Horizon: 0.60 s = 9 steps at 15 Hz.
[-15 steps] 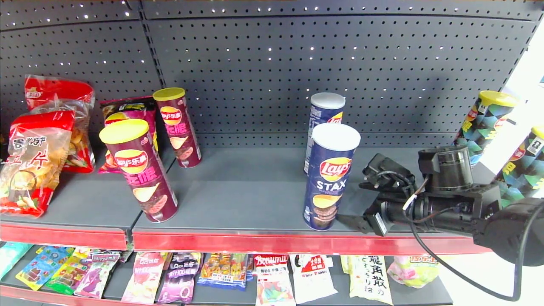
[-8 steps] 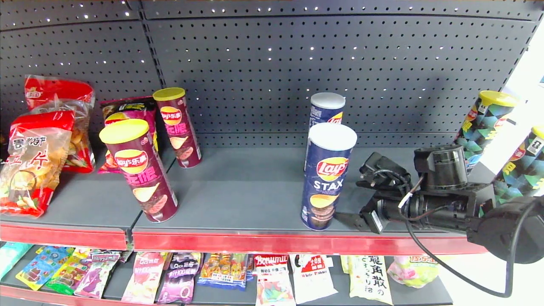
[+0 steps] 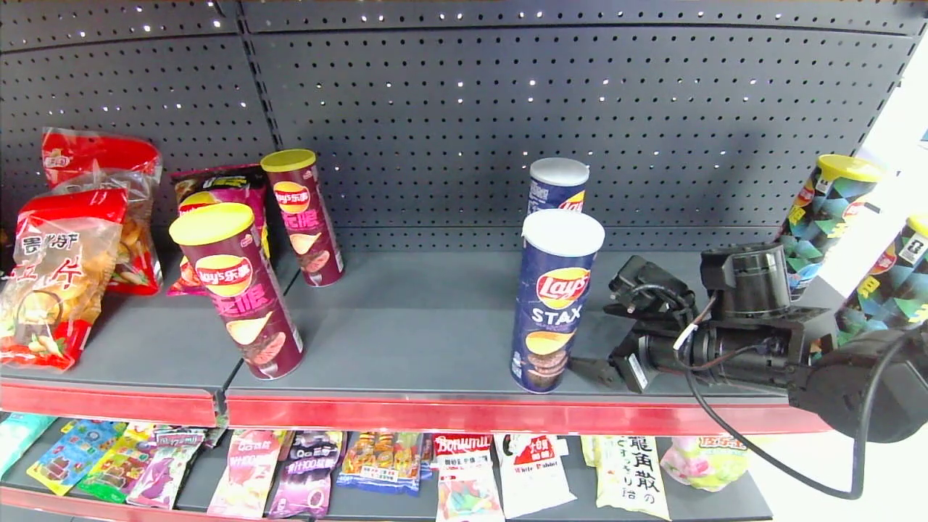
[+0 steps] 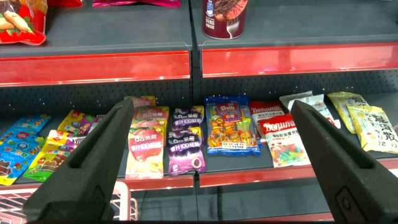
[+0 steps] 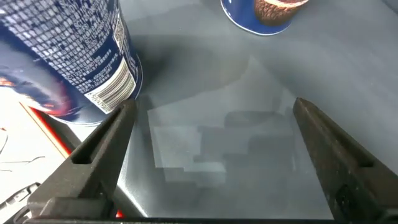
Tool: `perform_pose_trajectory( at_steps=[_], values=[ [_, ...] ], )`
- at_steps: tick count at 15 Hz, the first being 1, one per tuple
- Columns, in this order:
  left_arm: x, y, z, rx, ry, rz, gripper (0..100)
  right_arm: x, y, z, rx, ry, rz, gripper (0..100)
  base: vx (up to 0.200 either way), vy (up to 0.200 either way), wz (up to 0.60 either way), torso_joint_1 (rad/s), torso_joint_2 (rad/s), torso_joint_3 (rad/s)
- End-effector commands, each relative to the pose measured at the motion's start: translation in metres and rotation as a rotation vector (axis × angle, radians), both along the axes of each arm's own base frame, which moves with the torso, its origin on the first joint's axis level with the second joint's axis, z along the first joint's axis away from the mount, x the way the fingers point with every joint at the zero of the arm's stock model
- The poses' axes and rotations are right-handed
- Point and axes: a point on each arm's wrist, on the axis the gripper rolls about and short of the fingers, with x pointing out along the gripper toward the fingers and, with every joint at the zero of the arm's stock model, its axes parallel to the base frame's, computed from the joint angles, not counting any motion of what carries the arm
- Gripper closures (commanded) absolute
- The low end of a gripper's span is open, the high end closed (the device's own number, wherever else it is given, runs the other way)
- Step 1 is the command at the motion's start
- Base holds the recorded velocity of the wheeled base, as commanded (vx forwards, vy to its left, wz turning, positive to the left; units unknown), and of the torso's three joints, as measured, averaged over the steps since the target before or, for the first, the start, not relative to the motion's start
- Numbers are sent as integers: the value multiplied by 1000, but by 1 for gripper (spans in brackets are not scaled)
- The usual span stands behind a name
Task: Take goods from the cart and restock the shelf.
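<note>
Head view: the blue cylindrical chip can with white lid (image 3: 554,304) stood upright near the grey metal shelf's (image 3: 420,326) red front edge (image 3: 464,415), a second blue can (image 3: 557,185) behind it. Right tool (image 5: 212,106) lay spread, empty, just beside its base. Bare shelf stretched toward the maroon yellow-lidded can (image 3: 235,290). Left tool (image 4: 212,104), spread, faced lower snack packets (image 4: 186,140).

There are two blue cans (image 3: 554,301), two maroon cans (image 3: 235,290), two patterned cans (image 3: 826,206) (rightmost), three top-shelf bags (image 3: 58,275).
</note>
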Motion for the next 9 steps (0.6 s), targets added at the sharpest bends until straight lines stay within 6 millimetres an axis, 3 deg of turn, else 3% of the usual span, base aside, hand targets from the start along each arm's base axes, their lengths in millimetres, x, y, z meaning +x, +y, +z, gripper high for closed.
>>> perform_pose_trajectory(
  at_steps=[1, 9],
  values=[
    [0, 0, 0, 0, 1, 0, 0, 0, 1, 0, 0, 0, 2, 0, 0, 0, 0, 0, 0, 0],
    [0, 0, 0, 0, 1, 0, 0, -3, 1, 1, 9, 6, -15, 0, 0, 0, 0, 0, 0, 0]
  ],
)
